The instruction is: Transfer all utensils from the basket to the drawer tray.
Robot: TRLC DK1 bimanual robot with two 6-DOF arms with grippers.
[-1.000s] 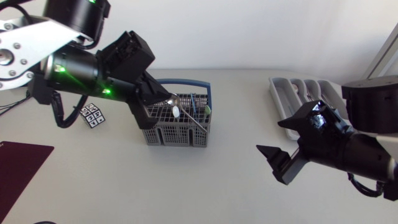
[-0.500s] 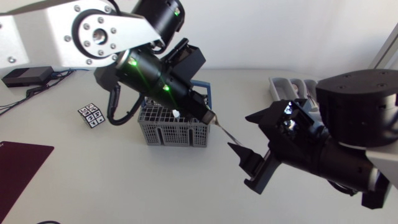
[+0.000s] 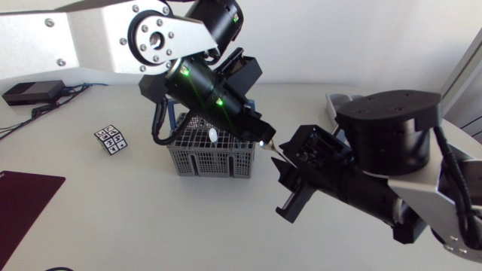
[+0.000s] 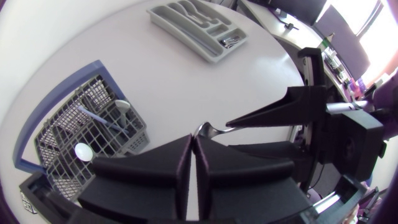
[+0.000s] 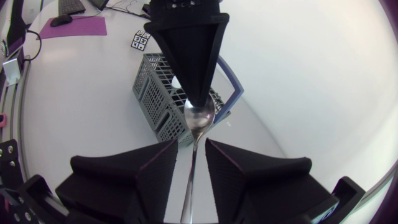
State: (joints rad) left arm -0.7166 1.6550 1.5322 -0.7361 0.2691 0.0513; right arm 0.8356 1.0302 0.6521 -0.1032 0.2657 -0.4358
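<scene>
My left gripper (image 3: 260, 139) is shut on the bowl end of a metal spoon (image 3: 274, 153), held in the air just right of the grey basket (image 3: 215, 159). The spoon's handle (image 5: 191, 155) runs between the fingers of my right gripper (image 3: 288, 169), which stand narrowly apart with small gaps beside the handle. In the left wrist view the spoon (image 4: 211, 129) pokes out ahead of the shut fingers, toward my right gripper (image 4: 233, 134). A white spoon (image 3: 213, 135) and a blue utensil (image 4: 99, 118) remain in the basket (image 4: 62, 134). The grey drawer tray (image 3: 335, 102) lies at the back right, mostly behind my right arm.
A small card with black squares (image 3: 111, 139) lies left of the basket. A dark red mat (image 3: 22, 203) covers the front left corner. A black box (image 3: 30, 92) with cables sits at the back left. The tray (image 4: 186, 28) holds some cutlery (image 4: 230, 42).
My left arm lifted the spoon out of the basket and carried it right. My right gripper came in leftward around the handle, its fingers narrowing from wide open.
</scene>
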